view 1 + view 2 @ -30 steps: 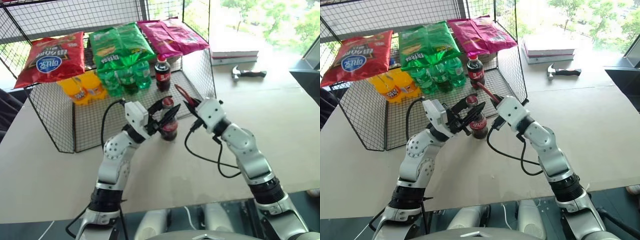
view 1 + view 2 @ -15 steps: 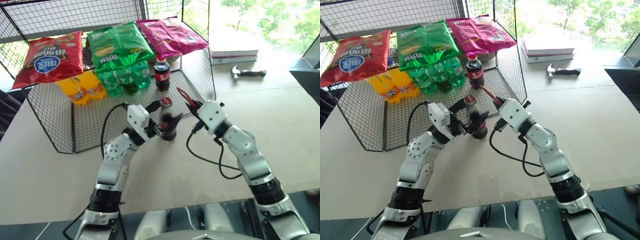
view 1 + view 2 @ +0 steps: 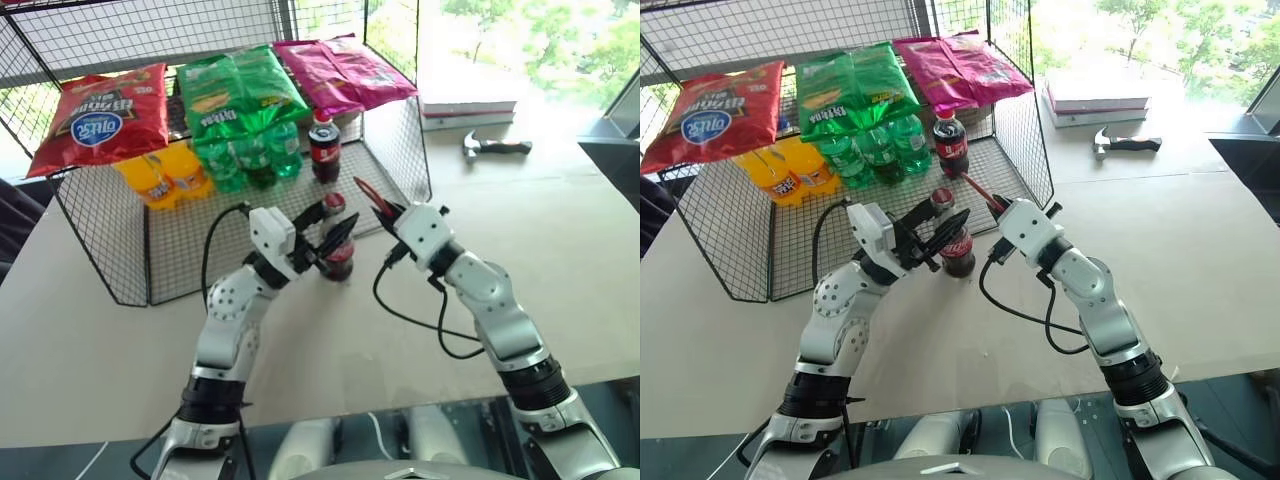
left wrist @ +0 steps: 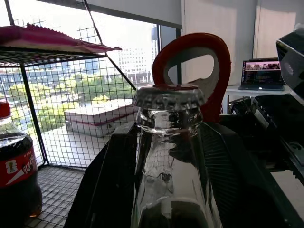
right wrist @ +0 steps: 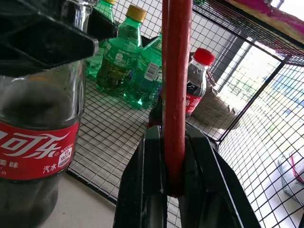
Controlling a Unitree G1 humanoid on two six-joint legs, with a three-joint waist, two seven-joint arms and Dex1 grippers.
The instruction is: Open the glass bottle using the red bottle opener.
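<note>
Glass bottle [image 3: 338, 250] stands upright on the table [image 3: 560, 260], just in front of the wire rack's [image 3: 150, 240] open front edge, near the middle of the tabletop. Cap [image 4: 168, 97] on. Left gripper [image 3: 332, 226]: fingers set one each side of the neck, close around it; contact cannot be told. Right gripper [image 3: 388, 213]: fingers pinched tight on the red bottle opener [image 3: 371, 195], handle clamped, ring head raised just beside the bottle top. Plastic cola bottle [image 3: 323, 145] inside the rack. Hammer [image 3: 497, 148] and books [image 3: 468, 108] at the far right edge.
</note>
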